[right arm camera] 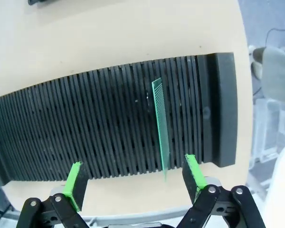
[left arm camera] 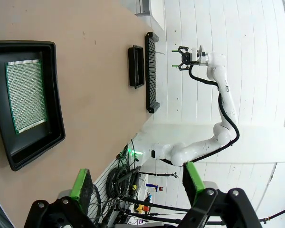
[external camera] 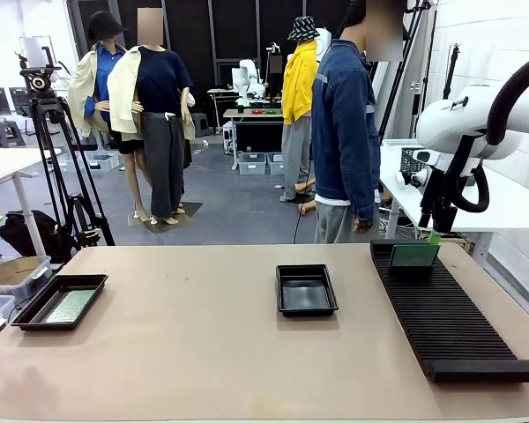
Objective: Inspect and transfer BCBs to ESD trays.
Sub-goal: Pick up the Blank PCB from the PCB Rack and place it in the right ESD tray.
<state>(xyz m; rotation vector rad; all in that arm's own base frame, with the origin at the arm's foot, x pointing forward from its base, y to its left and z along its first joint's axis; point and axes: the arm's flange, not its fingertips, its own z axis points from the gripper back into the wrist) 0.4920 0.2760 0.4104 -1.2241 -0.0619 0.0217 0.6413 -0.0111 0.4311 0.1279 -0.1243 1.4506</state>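
One green BCB (external camera: 70, 305) lies flat in the black ESD tray (external camera: 31, 310) at the table's left; the left wrist view shows that board (left arm camera: 26, 95) in its tray (left arm camera: 57, 90). My left gripper (left arm camera: 137, 179) hangs open well above the table, holding nothing. A second ESD tray (external camera: 306, 307) sits empty at the middle. Another BCB (external camera: 414, 256) stands upright in a far slot of the ribbed rack (external camera: 445, 317). My right gripper (right arm camera: 133, 179) is open above that standing board (right arm camera: 160, 128), apart from it, and shows over the rack's far end (external camera: 432, 234).
A person (external camera: 344, 132) in a blue jacket stands at the far side of the table, by the rack's far end. The rack (right arm camera: 85, 123) runs along the table's right edge. Bare tabletop (external camera: 185, 335) lies between the two trays.
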